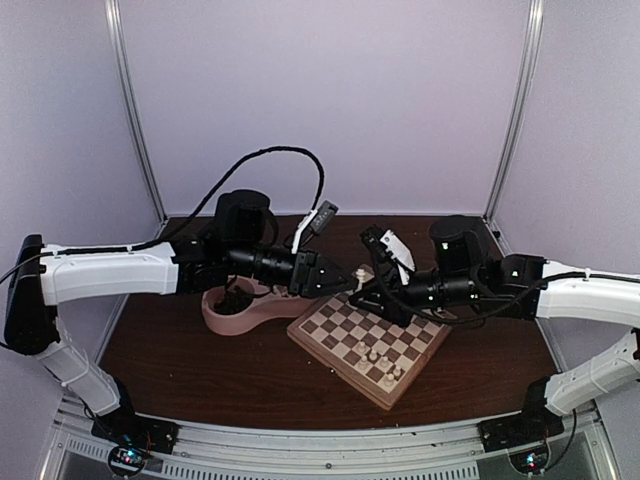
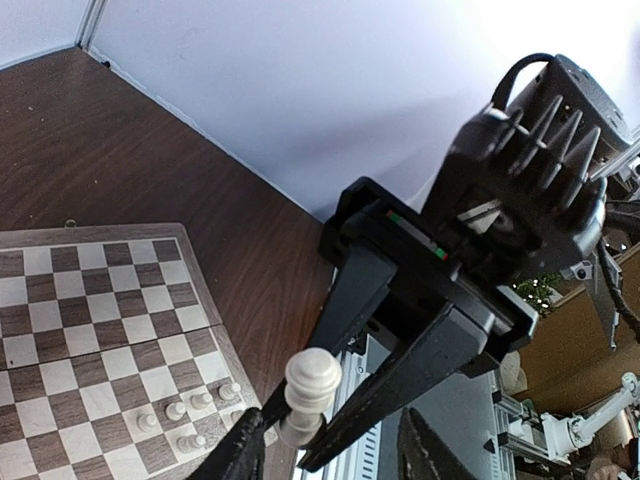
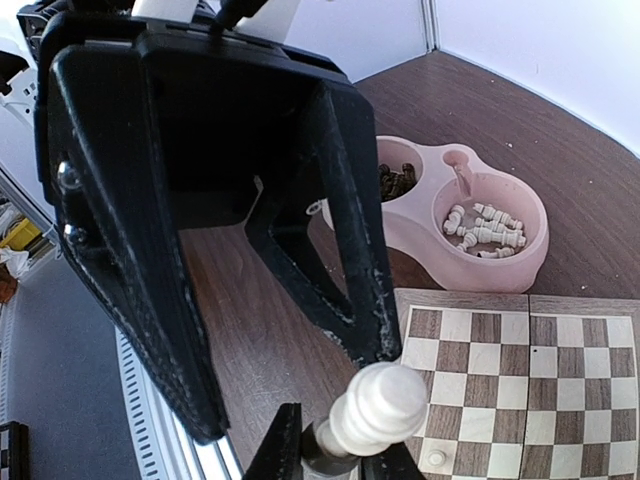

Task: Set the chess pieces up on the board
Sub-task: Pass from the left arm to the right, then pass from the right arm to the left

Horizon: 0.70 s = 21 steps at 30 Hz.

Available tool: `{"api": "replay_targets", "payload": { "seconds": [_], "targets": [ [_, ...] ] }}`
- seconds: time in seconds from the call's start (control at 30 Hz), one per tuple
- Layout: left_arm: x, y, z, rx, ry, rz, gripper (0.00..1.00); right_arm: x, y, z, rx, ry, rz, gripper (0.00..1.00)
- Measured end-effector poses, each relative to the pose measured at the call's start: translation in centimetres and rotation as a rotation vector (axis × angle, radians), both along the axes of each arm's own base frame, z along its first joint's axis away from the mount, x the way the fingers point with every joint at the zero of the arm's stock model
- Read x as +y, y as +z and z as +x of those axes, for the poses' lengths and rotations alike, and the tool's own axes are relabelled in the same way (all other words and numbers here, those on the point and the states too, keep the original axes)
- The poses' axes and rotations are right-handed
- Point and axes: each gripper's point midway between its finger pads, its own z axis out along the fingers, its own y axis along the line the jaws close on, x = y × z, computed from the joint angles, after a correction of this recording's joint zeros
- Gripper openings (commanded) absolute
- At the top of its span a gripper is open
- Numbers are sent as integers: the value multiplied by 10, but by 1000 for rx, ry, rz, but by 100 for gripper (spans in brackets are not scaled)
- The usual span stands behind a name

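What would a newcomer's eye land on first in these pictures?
The two grippers meet tip to tip above the far corner of the board: the right gripper pinches a cream-white chess piece by its base, and the left gripper gapes open around it. Below, the board carries only a few white pieces near its near corner, while the pink dish beside it holds more.
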Motion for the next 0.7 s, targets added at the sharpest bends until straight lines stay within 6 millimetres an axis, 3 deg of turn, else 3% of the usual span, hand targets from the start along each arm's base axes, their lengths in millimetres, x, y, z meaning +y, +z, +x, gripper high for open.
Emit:
{"api": "replay_targets", "payload": {
  "seconds": [0.17,0.4,0.63,0.7],
  "targets": [
    [-1,6,-1,0,-10,-6,41,1,3,-3,-3,23,-3,0],
    [-5,-5,-2,31,-29,13,37,7,-2,-5,12,54,-13,0],
    [-5,-6,-1,38,-28,13,25,12,-5,-8,26,75,-19,0],
    [-5,-6,-1,39,-28,14,18,13,-5,-9,26,77,-18,0]
  ]
}}
